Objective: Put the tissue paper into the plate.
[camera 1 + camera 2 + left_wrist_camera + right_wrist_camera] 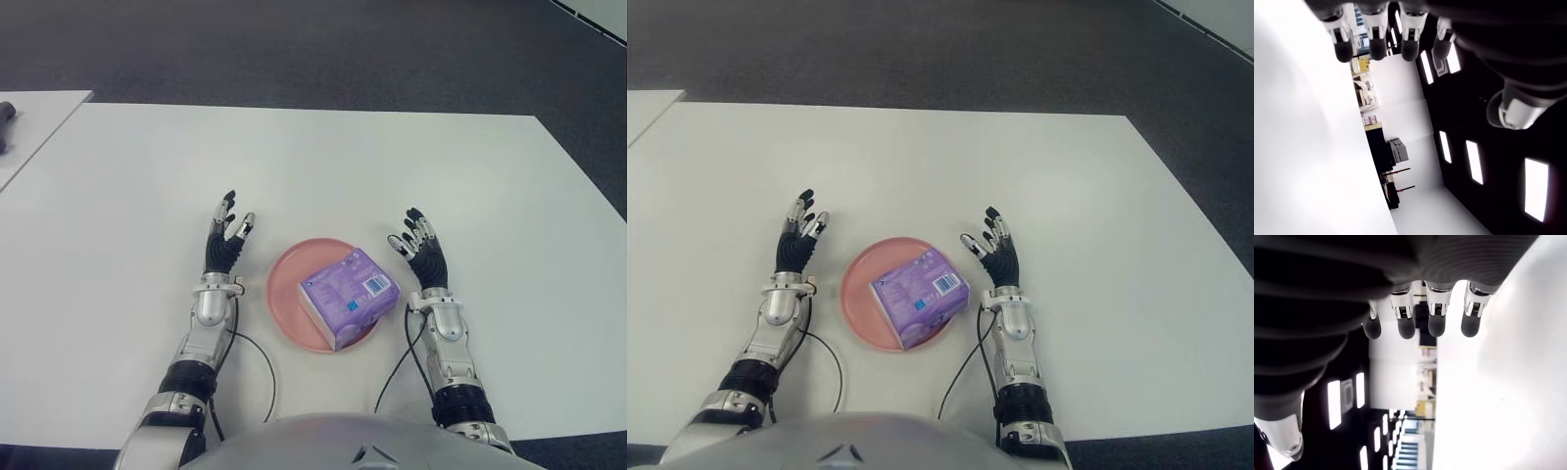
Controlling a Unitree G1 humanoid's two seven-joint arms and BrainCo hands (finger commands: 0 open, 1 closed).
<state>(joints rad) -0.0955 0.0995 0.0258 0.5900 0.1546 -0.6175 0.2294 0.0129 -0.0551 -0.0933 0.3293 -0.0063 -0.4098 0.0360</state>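
Flanking plate (286, 294) and tissue pack (349, 296): empty hands.

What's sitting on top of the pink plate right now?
The purple tissue pack lies on the pink plate, overhanging its near-right rim. Whatever plate surface is under the pack is covered. Both hands, left hand and right hand, flank the plate, open and empty.

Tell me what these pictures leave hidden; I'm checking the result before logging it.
- Plate: part under the tissue pack is covered in both eye views.
- Pack's print: too small to read.
- Dark object on the neighbouring table: cut off by the left eye view's edge.
- Wrist views: left hand and right hand show fingers, thumb and palm; plate absent.
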